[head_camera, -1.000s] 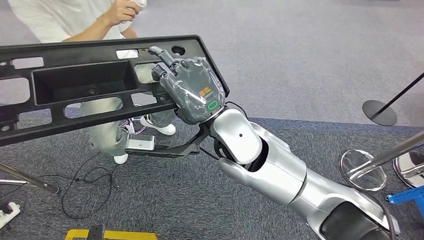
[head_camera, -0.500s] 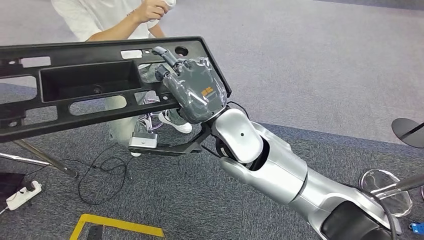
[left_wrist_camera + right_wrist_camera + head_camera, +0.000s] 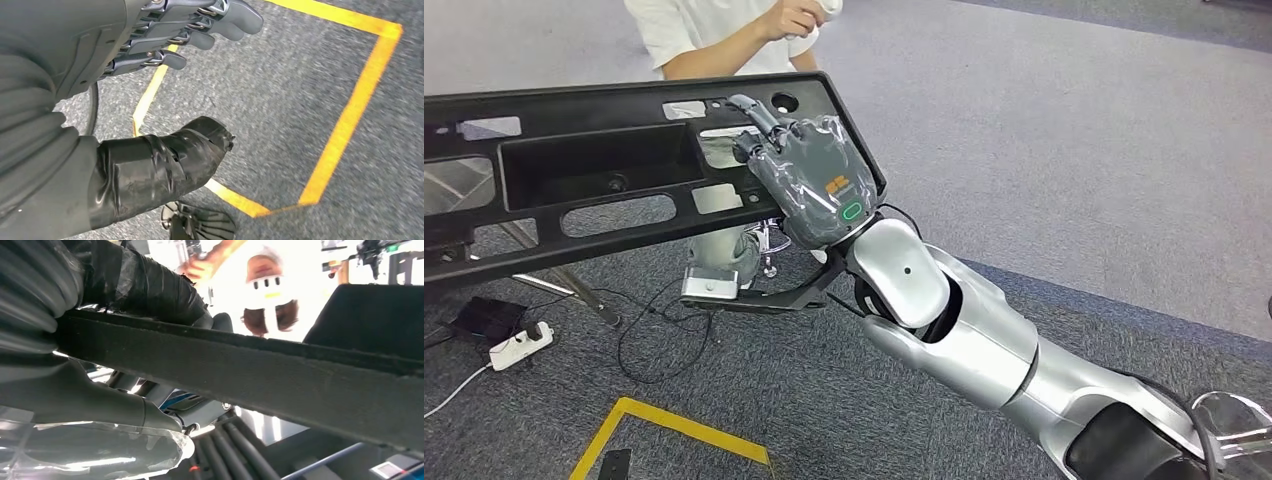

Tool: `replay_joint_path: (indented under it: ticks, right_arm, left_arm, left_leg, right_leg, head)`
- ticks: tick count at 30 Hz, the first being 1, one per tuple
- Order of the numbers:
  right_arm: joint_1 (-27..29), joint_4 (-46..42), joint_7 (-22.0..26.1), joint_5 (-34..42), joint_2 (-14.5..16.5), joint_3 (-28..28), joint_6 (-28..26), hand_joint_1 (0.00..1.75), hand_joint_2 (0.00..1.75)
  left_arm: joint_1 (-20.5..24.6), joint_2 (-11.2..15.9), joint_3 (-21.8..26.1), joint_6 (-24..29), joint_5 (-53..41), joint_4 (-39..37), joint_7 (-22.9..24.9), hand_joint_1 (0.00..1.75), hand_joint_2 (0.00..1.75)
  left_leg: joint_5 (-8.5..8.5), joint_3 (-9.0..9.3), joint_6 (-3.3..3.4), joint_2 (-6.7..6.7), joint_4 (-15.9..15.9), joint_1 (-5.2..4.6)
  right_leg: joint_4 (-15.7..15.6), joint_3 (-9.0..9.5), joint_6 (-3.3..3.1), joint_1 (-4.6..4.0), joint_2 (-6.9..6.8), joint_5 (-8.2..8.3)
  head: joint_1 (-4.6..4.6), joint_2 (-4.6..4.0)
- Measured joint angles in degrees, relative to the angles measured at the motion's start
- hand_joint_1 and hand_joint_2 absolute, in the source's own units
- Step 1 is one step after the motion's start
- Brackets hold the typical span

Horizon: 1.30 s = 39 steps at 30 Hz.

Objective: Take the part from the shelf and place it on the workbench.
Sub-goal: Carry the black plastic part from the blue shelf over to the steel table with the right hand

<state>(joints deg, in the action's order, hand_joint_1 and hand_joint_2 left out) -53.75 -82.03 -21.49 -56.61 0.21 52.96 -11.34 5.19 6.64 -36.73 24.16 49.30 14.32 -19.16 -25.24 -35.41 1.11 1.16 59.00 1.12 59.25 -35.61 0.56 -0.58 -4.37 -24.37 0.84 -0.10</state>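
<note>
The right hand (image 3: pixel 816 180) grips the right end of the long black plastic panel (image 3: pixel 604 165), fingers ending short of its far edge, palm against the near face. The right wrist view confirms the clamp: the panel's edge runs between thumb and fingers.

The panel is held in the air above grey carpet (image 3: pixel 1044 140), well clear of any surface. Its long axis runs left from the hand, nearly level, with the left end dipping slightly toward the near side. All of its length lies to the left of the grip, so the load is cantilevered off one end.

The left hand (image 3: pixel 165 75) hangs over the floor near a yellow taped outline (image 3: pixel 345 125), fingers loosely apart and holding nothing. It is the hand nearer the unsupported end, though well apart from it.

A person (image 3: pixel 724 30) sits on the far side of the panel. A power strip (image 3: pixel 519 345) and cables lie on the floor below its left part.

No workbench is visible. Judgement: carrying stage; the free left end would swing widest in any turn.
</note>
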Motion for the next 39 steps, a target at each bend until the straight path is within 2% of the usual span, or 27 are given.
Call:
replay_joint_path:
  ticks: [2, 4, 5, 6, 7, 8, 10, 12, 14, 15, 17, 18, 19, 20, 21, 22, 23, 25, 27, 29, 30, 32, 34, 36, 37, 38, 39]
  right_arm:
    - [-0.04, -0.04, 0.0, -0.01, -0.09, 0.0, 0.03, 1.75, 1.75]
    - [-0.01, -0.08, 0.0, -0.04, -0.27, 0.0, 0.14, 1.75, 1.75]
    - [0.02, -0.08, 0.0, -0.1, -0.37, 0.0, 0.25, 1.75, 1.75]
    - [0.04, -0.08, 0.0, -0.18, -0.46, 0.0, 0.35, 1.75, 1.75]
    - [0.04, -0.09, 0.0, -0.3, -0.56, 0.0, 0.44, 1.75, 1.75]
    - [0.0, -0.1, 0.0, -0.41, -0.63, 0.0, 0.51, 1.75, 1.75]
    - [-0.19, -0.14, 0.01, -0.6, -0.69, 0.0, 0.57, 1.75, 1.75]
    - [-0.4, -0.21, 0.01, -0.67, -0.69, 0.0, 0.64, 1.75, 1.75]
    - [-0.51, -0.25, 0.03, -0.68, -0.69, 0.0, 0.71, 1.75, 1.75]
    - [-0.55, -0.25, 0.09, -0.69, -0.66, 0.0, 0.72, 1.75, 1.75]
    - [-0.77, -0.25, 0.23, -0.7, -0.58, 0.0, 0.7, 1.75, 1.75]
    - [-0.86, -0.25, 0.31, -0.7, -0.55, 0.0, 0.7, 1.75, 1.75]
    - [-0.92, -0.25, 0.36, -0.7, -0.54, 0.0, 0.69, 1.75, 1.75]
    - [-0.91, -0.21, 0.43, -0.7, -0.54, 0.0, 0.68, 1.75, 1.75]
    - [-0.89, -0.16, 0.5, -0.7, -0.54, 0.0, 0.63, 1.75, 1.75]
    - [-0.88, -0.09, 0.59, -0.73, -0.53, 0.0, 0.56, 1.75, 1.75]
    - [-0.9, -0.02, 0.73, -0.77, -0.52, 0.0, 0.46, 1.75, 1.75]
    - [-0.99, 0.05, 1.03, -0.83, -0.49, 0.0, 0.17, 1.75, 1.75]
    - [-1.17, 0.11, 1.27, -0.83, -0.37, 0.0, -0.08, 1.75, 1.75]
    - [-1.33, 0.19, 1.39, -0.83, -0.21, 0.0, -0.16, 1.75, 1.75]
    - [-1.38, 0.22, 1.41, -0.83, -0.16, 0.0, -0.17, 1.75, 1.75]
    - [-1.55, 0.26, 1.42, -0.83, -0.11, 0.0, -0.19, 1.75, 1.75]
    - [-1.62, 0.35, 1.42, -0.8, -0.13, 0.0, -0.2, 1.75, 1.75]
    - [-1.43, 0.53, 1.42, -0.76, -0.16, 0.0, -0.2, 1.75, 1.75]
    - [-1.33, 0.63, 1.42, -0.74, -0.18, 0.0, -0.2, 1.75, 1.75]
    - [-1.29, 0.72, 1.42, -0.74, -0.2, 0.0, -0.2, 1.75, 1.75]
    - [-1.3, 0.79, 1.42, -0.74, -0.21, 0.0, -0.2, 1.75, 1.75]
  left_arm:
    - [-0.02, 0.0, -0.01, -0.02, 0.02, -0.01, -0.01, 0.0, 1.75]
    - [0.06, 0.01, -0.01, -0.07, 0.05, -0.01, -0.14, 0.0, 1.75]
    - [0.05, 0.01, -0.01, -0.09, 0.08, 0.0, -0.25, 0.0, 1.75]
    - [0.01, 0.02, -0.01, -0.11, 0.11, 0.0, -0.36, 0.0, 1.75]
    - [-0.03, 0.03, -0.01, -0.11, 0.15, 0.0, -0.47, 0.0, 1.75]
    - [-0.06, 0.04, -0.01, -0.11, 0.18, 0.0, -0.56, 0.0, 1.75]
    - [-0.01, 0.03, -0.01, -0.11, 0.23, 0.0, -0.7, 0.0, 1.75]
    - [0.02, 0.03, -0.01, -0.13, 0.26, -0.01, -0.82, 0.0, 1.75]
    - [-0.18, 0.06, -0.01, -0.16, 0.41, -0.01, -0.94, 0.0, 1.75]
    - [-0.32, 0.07, -0.01, -0.19, 0.51, -0.01, -0.98, 0.0, 1.75]
    - [-0.38, 0.11, -0.01, -0.26, 0.68, 0.0, -1.05, 0.0, 1.75]
    - [-0.3, 0.1, -0.01, -0.29, 0.72, 0.0, -1.07, 0.0, 1.75]
    - [-0.2, 0.1, -0.01, -0.31, 0.74, 0.0, -1.08, 0.0, 1.75]
    - [-0.13, 0.1, -0.01, -0.32, 0.76, 0.0, -1.08, 0.0, 1.75]
    - [-0.14, 0.1, -0.01, -0.33, 0.78, -0.01, -1.08, 0.0, 1.75]
    - [-0.19, 0.1, -0.01, -0.36, 0.79, -0.01, -1.08, 0.0, 1.75]
    - [-0.23, 0.11, -0.01, -0.39, 0.81, -0.01, -1.08, 0.0, 1.75]
    - [-0.18, 0.17, -0.01, -0.44, 0.93, -0.01, -1.05, 0.0, 1.75]
    - [-0.03, 0.21, -0.01, -0.45, 1.05, 0.0, -0.98, 0.0, 1.75]
    - [-0.07, 0.21, -0.01, -0.46, 1.08, -0.01, -0.92, 0.0, 1.75]
    - [-0.15, 0.2, -0.01, -0.45, 1.09, -0.01, -0.91, 0.0, 1.75]
    - [-0.16, 0.21, -0.01, -0.45, 1.1, -0.01, -0.91, 0.0, 1.75]
    - [-0.03, 0.22, -0.01, -0.44, 1.1, 0.0, -0.91, 0.0, 1.75]
    - [0.0, 0.22, -0.01, -0.44, 1.1, 0.0, -0.91, 0.0, 1.75]
    - [-0.04, 0.22, -0.01, -0.44, 1.1, -0.01, -0.91, 0.0, 1.75]
    - [-0.08, 0.21, -0.01, -0.44, 1.1, -0.01, -0.91, 0.0, 1.75]
    - [-0.09, 0.21, -0.01, -0.45, 1.1, -0.01, -0.91, 0.0, 1.75]
  left_leg:
    - [0.36, -0.01, 0.63, -0.84, -0.19, 0.15]
    - [0.5, -0.18, 0.91, -1.83, -0.18, 0.06]
    - [0.53, -0.24, 0.96, -2.44, -0.17, 0.01]
    - [0.54, -0.25, 0.97, -3.07, -0.16, -0.03]
    - [0.55, -0.23, 0.97, -3.75, -0.14, -0.04]
    - [0.56, -0.17, 0.94, -4.48, -0.13, -0.02]
    - [0.6, -0.2, 0.69, -5.8, -0.07, 0.03]
    - [0.76, -0.56, 0.11, -6.85, -0.05, 0.18]
    - [0.98, -0.88, -0.63, -7.73, -0.26, 0.38]
    - [0.8, -1.09, -0.92, -7.23, -0.08, 0.38]
    - [-1.12, -2.59, -1.24, -4.78, 2.88, 0.19]
    - [-2.71, -4.07, -1.33, -3.31, 5.94, 0.13]
    - [-4.3, -5.81, -1.46, -2.56, 9.53, 0.12]
    - [-5.33, -7.34, -1.61, -2.23, 12.66, 0.14]
    - [-5.47, -8.12, -1.74, -2.07, 14.25, 0.16]
    - [-4.62, -7.84, -1.83, -1.87, 13.76, 0.17]
    - [-3.01, -6.46, -1.87, -1.48, 11.22, 0.18]
    - [-0.36, -2.7, -1.7, 0.52, 4.01, -0.09]
    - [0.22, -1.05, -1.03, 1.54, 0.6, -0.48]
    - [0.32, -1.14, -0.26, 0.46, 0.54, -0.54]
    - [0.41, -1.11, 0.0, -0.05, 0.43, -0.42]
    - [0.64, -0.99, 0.58, -0.98, 0.21, -0.11]
    - [0.78, -1.1, 0.96, -1.98, 0.16, 0.01]
    - [0.83, -1.23, 1.06, -3.26, 0.16, 0.0]
    - [0.86, -1.23, 1.05, -3.94, 0.17, 0.0]
    - [0.89, -1.2, 1.0, -4.67, 0.19, 0.02]
    - [0.93, -1.17, 0.92, -5.39, 0.21, 0.05]
  right_leg:
    - [4.25, -1.73, 0.6, 0.3, 2.12, -2.88]
    - [11.81, -4.92, 0.8, 0.49, 3.61, -6.72]
    - [14.78, -6.22, 0.82, 0.55, 3.81, -7.73]
    - [15.91, -6.69, 0.77, 0.59, 3.9, -7.67]
    - [14.76, -6.06, 0.63, 0.6, 4.04, -6.51]
    - [11.6, -4.47, 0.42, 0.61, 4.44, -4.61]
    - [3.74, -0.7, -0.11, 0.65, 6.36, -1.42]
    - [0.04, 1.15, -0.44, 0.54, 7.59, -0.77]
    - [-0.51, 1.52, -0.77, 0.46, 6.84, -0.73]
    - [-0.91, 1.68, -1.08, 0.51, 6.25, -0.55]
    - [-1.67, 2.01, -1.8, 0.65, 5.02, -0.2]
    - [-1.78, 2.07, -2.03, 0.53, 4.39, -0.18]
    - [-1.76, 2.05, -2.21, 0.41, 3.76, -0.23]
    - [-1.7, 2.02, -2.31, 0.3, 3.08, -0.31]
    - [-1.63, 1.99, -2.36, 0.22, 2.43, -0.4]
    - [-1.51, 1.97, -2.37, 0.17, 1.79, -0.52]
    - [-1.32, 1.96, -2.28, 0.15, 1.21, -0.68]
    - [-0.69, 1.87, -1.89, -0.05, 0.18, -1.16]
    - [-0.18, 1.75, -1.44, -0.4, -0.62, -1.55]
    - [-0.1, 1.83, -1.04, -0.56, -1.43, -1.73]
    - [0.14, 1.84, -0.71, -0.45, -1.19, -2.0]
    - [2.73, 0.83, -0.06, -0.11, 0.93, -3.88]
    - [9.83, -2.44, 0.28, 0.25, 3.36, -7.52]
    - [16.23, -5.54, 0.43, 0.48, 3.96, -9.58]
    - [16.56, -5.73, 0.43, 0.59, 4.04, -9.02]
    - [14.52, -4.76, 0.35, 0.69, 4.24, -7.44]
    - [10.69, -2.89, 0.19, 0.78, 4.82, -5.29]
  head:
    - [-0.03, 0.0]
    - [-0.04, -0.01]
    - [-0.03, -0.01]
    - [-0.03, -0.01]
    - [-0.03, -0.01]
    - [-0.03, -0.01]
    - [-0.01, -0.01]
    - [0.0, -0.01]
    - [-0.01, -0.01]
    - [0.03, -0.01]
    - [0.22, -0.01]
    - [0.3, -0.01]
    - [0.36, -0.01]
    - [0.36, -0.01]
    - [0.34, -0.01]
    - [0.36, -0.01]
    - [0.35, -0.01]
    - [0.37, -0.01]
    - [0.26, -0.01]
    - [0.15, -0.01]
    - [0.15, -0.01]
    - [0.12, -0.01]
    - [0.1, -0.01]
    - [0.12, -0.01]
    - [0.13, -0.01]
    - [0.11, -0.01]
    - [0.11, -0.01]
